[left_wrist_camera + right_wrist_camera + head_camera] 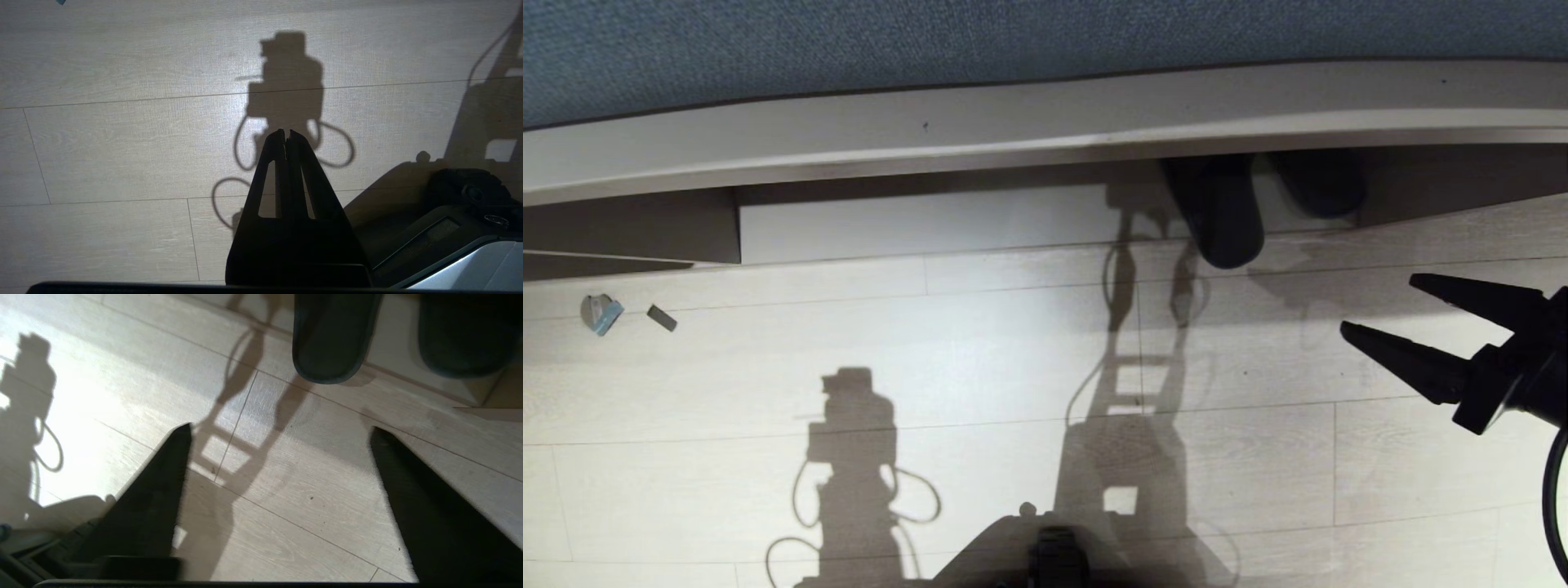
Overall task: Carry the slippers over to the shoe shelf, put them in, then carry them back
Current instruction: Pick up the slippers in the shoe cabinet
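Note:
Two dark slippers lie heel-out in the shoe shelf [1013, 220], on its pale base board under the taupe top. The left slipper [1223, 219] pokes out over the floor edge; the right slipper [1321, 186] sits deeper in. My right gripper [1379, 305] hovers over the floor in front of them, a little to their right, open and empty, pointing toward them. The right wrist view shows both slippers [331, 339] [461, 335] beyond my right gripper [281, 428], with bare floor between its fingers. My left gripper [286, 132] hangs parked over the floor, shut.
A blue padded surface [931, 41] tops the bench unit. Two small bits of debris [602, 314] [662, 318] lie on the pale wood floor at the left. My own base [1054, 555] shows at the near edge, with shadows across the floor.

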{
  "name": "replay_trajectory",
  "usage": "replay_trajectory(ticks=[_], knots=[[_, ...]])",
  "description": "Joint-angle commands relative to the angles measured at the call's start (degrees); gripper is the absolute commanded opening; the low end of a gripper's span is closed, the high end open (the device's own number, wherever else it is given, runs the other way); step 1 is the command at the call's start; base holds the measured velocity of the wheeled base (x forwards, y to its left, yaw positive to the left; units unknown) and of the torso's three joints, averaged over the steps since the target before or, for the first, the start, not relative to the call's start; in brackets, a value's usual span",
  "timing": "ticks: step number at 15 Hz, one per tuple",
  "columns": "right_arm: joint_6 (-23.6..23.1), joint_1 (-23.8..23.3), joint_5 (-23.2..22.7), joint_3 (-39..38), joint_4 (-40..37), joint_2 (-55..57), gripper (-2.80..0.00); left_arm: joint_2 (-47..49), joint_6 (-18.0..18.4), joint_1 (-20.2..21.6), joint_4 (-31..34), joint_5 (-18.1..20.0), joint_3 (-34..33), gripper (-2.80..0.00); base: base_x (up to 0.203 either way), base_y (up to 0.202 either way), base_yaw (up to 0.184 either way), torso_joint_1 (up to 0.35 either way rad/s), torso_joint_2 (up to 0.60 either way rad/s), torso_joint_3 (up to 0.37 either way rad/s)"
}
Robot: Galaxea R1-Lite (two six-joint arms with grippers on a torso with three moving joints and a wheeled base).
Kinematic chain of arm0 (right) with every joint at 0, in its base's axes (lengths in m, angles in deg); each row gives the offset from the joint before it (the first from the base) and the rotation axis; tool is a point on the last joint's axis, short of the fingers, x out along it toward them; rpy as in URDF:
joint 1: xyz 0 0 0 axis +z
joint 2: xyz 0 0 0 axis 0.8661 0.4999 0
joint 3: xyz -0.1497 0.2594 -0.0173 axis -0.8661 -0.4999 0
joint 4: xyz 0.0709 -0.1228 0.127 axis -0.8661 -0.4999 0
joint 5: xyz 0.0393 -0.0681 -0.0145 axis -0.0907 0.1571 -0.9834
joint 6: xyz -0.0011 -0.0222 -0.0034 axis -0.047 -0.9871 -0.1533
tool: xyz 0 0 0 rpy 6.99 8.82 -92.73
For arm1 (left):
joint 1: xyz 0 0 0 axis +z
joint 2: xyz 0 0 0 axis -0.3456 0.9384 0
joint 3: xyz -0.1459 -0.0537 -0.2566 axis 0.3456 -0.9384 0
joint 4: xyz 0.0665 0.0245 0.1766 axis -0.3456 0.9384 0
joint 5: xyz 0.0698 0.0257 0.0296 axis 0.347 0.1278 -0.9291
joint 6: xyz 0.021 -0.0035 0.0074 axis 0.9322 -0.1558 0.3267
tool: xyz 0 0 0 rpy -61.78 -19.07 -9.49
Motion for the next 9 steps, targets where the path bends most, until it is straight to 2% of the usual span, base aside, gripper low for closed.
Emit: replay_trajectory(ticks=[1, 5, 9], knots=[[0.10, -0.01, -0.11, -1.19, -0.02, -4.97, -2.80, 0.02, 0.00, 0.01, -0.05, -0.02, 0.00, -2.80, 0.000, 0.000, 0.000, 0.000, 0.00, 0.000], [0.55, -0.06, 0.23, -4.36, -2.75, -15.58, -2.80, 0.02, 0.00, 0.01, 0.04, -0.02, 0.00, -2.80, 0.000, 0.000, 0.000, 0.000, 0.00, 0.000], [2.88, -0.12, 1.30, -10.29, -4.64, -29.65, -2.80, 0.02, 0.00, 0.01, -0.02, -0.02, 0.00, -2.80, 0.000, 0.000, 0.000, 0.000, 0.00, 0.000]])
